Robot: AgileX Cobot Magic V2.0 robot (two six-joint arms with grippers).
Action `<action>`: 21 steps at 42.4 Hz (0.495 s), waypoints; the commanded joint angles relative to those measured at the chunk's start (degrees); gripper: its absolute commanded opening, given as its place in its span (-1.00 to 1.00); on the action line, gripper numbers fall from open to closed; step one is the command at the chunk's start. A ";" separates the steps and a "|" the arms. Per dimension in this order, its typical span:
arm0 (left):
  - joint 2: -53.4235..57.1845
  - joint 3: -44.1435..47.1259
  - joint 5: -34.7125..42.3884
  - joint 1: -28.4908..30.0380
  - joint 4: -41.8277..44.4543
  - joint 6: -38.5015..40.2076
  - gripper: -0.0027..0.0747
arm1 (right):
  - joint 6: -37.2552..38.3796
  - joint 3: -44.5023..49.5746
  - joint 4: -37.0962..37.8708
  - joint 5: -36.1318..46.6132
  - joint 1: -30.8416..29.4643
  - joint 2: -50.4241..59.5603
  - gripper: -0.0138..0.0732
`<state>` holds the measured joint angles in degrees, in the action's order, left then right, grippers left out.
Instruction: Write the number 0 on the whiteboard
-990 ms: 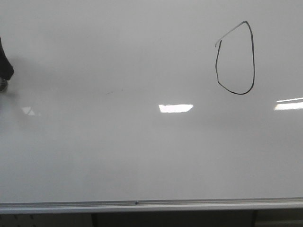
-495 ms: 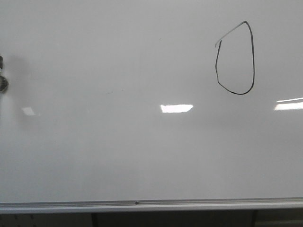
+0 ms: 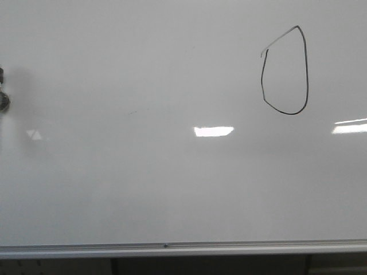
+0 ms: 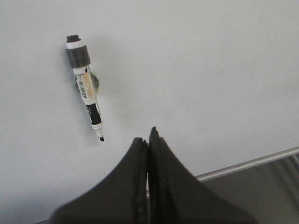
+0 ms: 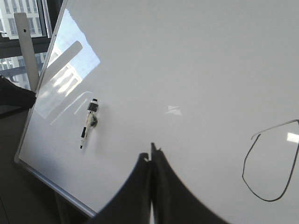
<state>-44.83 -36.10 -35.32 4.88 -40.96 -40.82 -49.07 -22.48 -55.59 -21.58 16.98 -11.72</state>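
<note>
The number 0 (image 3: 307, 74) is a thin black loop at the upper right of the whiteboard (image 3: 143, 183). It also shows in the right wrist view (image 5: 243, 176). A black-and-white marker (image 4: 86, 88) sticks to the board on its own, tip uncapped. It shows at the board's far left edge in the front view (image 3: 3, 100) and in the right wrist view (image 5: 88, 122). My left gripper (image 4: 147, 135) is shut and empty, a short way back from the marker's tip. My right gripper (image 5: 151, 154) is shut and empty, off the board between the marker and the 0.
A silver rail (image 3: 172, 248) runs along the board's bottom edge, also in the left wrist view (image 4: 252, 163). Bright light reflections (image 3: 213, 131) lie on the board. Windows and the board's side frame (image 5: 25, 51) stand beyond its left end.
The dark left arm at the front view's left edge has drawn back out of sight, leaving the marker on the board. The 0 is unchanged.
</note>
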 commanded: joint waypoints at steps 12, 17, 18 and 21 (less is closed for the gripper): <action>23.40 10.85 7.04 0.11 -6.85 -4.63 -0.98 | -0.32 -1.49 -1.34 2.91 0.04 -0.47 -0.84; 28.89 11.57 6.39 0.11 -8.54 -4.52 -0.98 | -0.32 -1.49 -1.34 2.91 0.04 -0.47 -0.84; 29.54 11.57 6.39 0.11 -9.25 -4.52 -0.98 | -0.32 -1.49 -1.34 2.91 0.04 -0.47 -0.84; 31.26 11.47 6.64 0.11 -11.34 -4.52 -0.98 | -0.32 -1.49 -1.34 2.91 0.04 -0.47 -0.84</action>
<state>-14.55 -23.11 -31.88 4.88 -47.96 -45.23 -49.07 -22.48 -55.59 -21.58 16.98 -11.72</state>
